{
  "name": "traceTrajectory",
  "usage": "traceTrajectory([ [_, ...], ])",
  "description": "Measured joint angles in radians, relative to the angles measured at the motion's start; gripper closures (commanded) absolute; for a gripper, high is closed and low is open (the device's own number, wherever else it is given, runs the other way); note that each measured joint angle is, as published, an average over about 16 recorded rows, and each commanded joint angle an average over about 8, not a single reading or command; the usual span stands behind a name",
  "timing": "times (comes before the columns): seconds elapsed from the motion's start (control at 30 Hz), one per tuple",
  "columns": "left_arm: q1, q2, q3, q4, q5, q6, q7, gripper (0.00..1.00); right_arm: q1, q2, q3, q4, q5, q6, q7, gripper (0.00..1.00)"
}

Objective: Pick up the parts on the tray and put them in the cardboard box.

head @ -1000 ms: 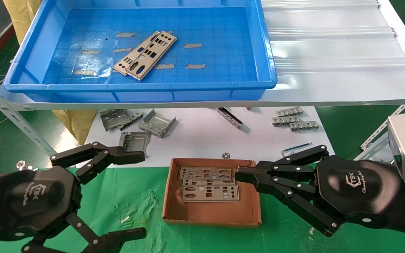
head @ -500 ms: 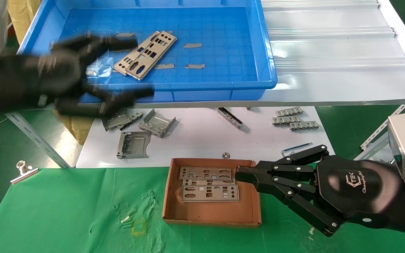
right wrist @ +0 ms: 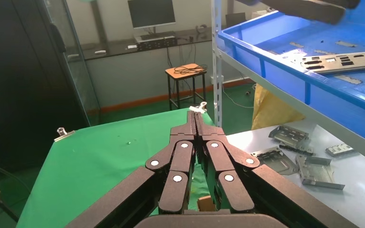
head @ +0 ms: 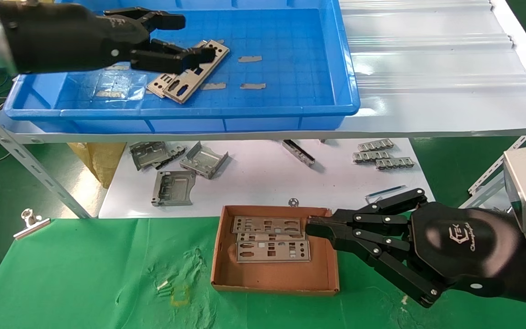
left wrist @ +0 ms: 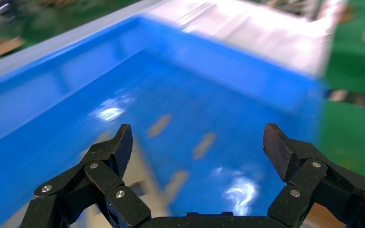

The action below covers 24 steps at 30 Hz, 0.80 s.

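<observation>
**Left gripper over the tray, right gripper parked above the box**

The left gripper reaches in over the blue tray, which sits on a white metal shelf above the work surface. Its fingers are spread wide apart and hold nothing; the left wrist view shows both fingertips well separated above the tray's blue floor. One finger crosses in front of the upper end of the two punched metal plates that lie overlapping and diagonal on the tray floor, among scraps of grey tape. From the head view it cannot be told whether the finger touches the plates.

Below the shelf, the small cardboard box rests on a green cloth. Three plates lie flat inside it, overlapping one another in the half farther from the robot.

The right gripper is held high above the box's right edge, its fingers pressed together with nothing between them; the right wrist view shows the closed fingers meeting at their tips.

On the white sheet behind the box lie bent grey brackets to the left and small ribbed strips to the right. A binder clip holds the cloth's left corner.
</observation>
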<state>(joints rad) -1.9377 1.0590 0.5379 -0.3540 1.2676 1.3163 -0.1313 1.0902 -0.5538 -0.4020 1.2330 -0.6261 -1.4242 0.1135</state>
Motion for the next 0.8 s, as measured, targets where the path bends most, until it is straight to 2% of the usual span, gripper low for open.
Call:
traceTrajectory([
  [0.13,-0.044,0.049,0.023,0.098,0.045,-0.065,0.028,0.0,0.0,0.0,0.0,0.0,0.0,0.0,0.0,0.11],
  [0.17,-0.052,0.059,0.028,0.118,0.055,-0.08,0.035,0.0,0.0,0.0,0.0,0.0,0.0,0.0,0.0,0.02],
  [0.2,-0.059,0.069,0.033,0.135,0.064,-0.093,0.042,0.0,0.0,0.0,0.0,0.0,0.0,0.0,0.0,0.0],
  [0.8,-0.098,0.17,0.067,0.298,0.121,-0.189,0.13,0.0,0.0,0.0,0.0,0.0,0.0,0.0,0.0,0.0],
])
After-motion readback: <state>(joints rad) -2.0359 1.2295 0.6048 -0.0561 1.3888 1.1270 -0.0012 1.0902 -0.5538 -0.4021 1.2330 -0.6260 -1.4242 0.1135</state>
